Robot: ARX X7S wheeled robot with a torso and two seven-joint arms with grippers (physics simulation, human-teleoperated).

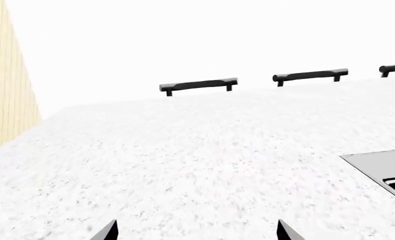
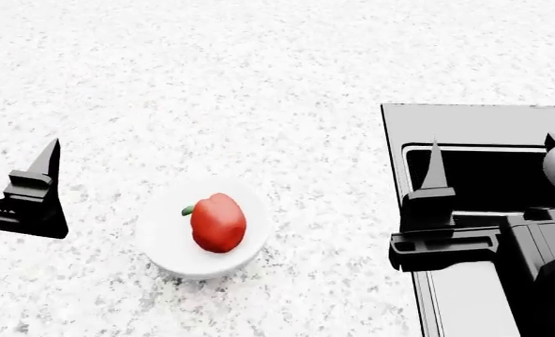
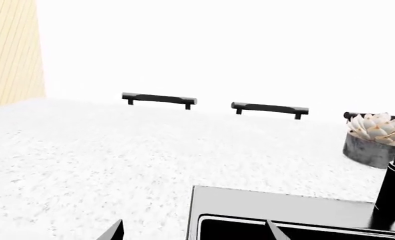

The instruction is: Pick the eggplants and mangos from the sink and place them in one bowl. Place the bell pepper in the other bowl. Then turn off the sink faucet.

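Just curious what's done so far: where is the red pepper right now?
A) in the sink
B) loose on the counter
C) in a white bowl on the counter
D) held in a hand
C: in the head view the pepper sits inside the bowl on the counter, away from both hands.

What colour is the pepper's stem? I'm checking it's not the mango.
Green, on the all-red bell pepper; clearest in the head view.

Bare counter (image 2: 258, 70) all round bowl (image 2: 156, 242); sink (image 2: 474, 119) rim to its right.
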